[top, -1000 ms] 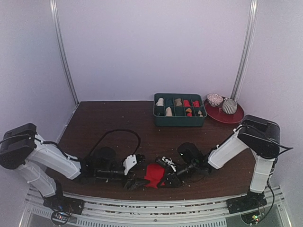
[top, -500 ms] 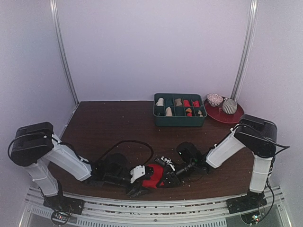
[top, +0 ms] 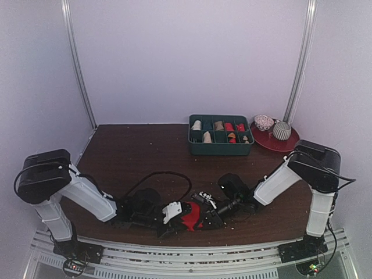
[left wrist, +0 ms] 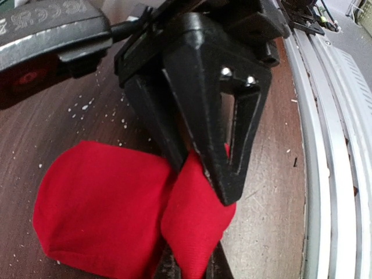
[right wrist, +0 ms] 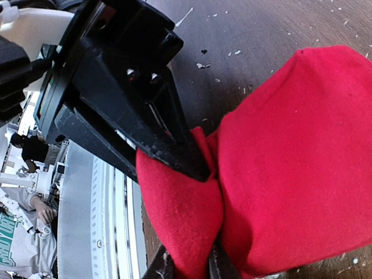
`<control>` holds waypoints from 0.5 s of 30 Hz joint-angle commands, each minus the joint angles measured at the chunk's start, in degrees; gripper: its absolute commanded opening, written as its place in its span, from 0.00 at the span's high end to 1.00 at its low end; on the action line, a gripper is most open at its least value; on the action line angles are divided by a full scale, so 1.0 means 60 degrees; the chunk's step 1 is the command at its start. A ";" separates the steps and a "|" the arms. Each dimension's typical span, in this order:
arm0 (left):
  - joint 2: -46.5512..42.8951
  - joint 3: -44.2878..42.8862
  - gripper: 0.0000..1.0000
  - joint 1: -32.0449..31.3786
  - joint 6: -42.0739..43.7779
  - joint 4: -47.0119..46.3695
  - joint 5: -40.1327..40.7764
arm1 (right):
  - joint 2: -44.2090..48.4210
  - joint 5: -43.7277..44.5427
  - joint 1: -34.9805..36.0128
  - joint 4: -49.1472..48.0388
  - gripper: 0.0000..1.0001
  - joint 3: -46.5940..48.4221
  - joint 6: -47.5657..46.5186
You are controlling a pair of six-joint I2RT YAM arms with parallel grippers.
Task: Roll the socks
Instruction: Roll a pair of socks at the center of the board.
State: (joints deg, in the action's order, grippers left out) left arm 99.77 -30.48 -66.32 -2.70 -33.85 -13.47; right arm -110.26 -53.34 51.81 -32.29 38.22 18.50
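A bright red sock (top: 190, 214) lies bunched on the brown table near the front edge, between my two grippers. In the left wrist view the red sock (left wrist: 99, 203) has a raised fold, and my left gripper (left wrist: 200, 174) is shut on that fold. My right gripper (right wrist: 200, 157) pinches the same fold of the red sock (right wrist: 290, 163) from the opposite side. Each wrist view shows its own gripper's fingertips (left wrist: 215, 266) at its bottom edge with red cloth between them. From above, the left gripper (top: 173, 223) and right gripper (top: 203, 221) meet at the sock.
A green compartment tray (top: 221, 151) with small rolled bundles stands at the back. A red plate (top: 289, 144) with two bowls is right of it. A black cable (top: 165, 174) loops over the table. A metal rail (top: 192, 256) runs along the near edge.
My left arm has swung right to the red sock and its jaws have closed on the fold. The right gripper stayed at the sock.
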 commanded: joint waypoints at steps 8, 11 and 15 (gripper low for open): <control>0.1316 -0.1092 1.00 0.0555 -0.2686 0.2969 -0.1743 | 0.2902 0.4124 0.0158 0.0661 0.58 -0.1843 -0.0539; 0.1546 -0.1156 1.00 0.0668 -0.3129 0.3534 -0.2202 | 0.4663 0.5273 0.0482 0.0137 0.55 -0.2422 -0.1865; 0.1812 -0.1196 1.00 0.0862 -0.3380 0.4108 -0.2684 | 0.5968 0.6042 0.1280 -0.0014 0.48 -0.2755 -0.4262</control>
State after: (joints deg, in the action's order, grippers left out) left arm 105.75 -39.68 -61.69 -18.52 -25.61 -26.13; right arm -79.68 -26.72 55.55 -30.30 22.92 7.88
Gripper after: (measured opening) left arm 0.061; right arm 0.493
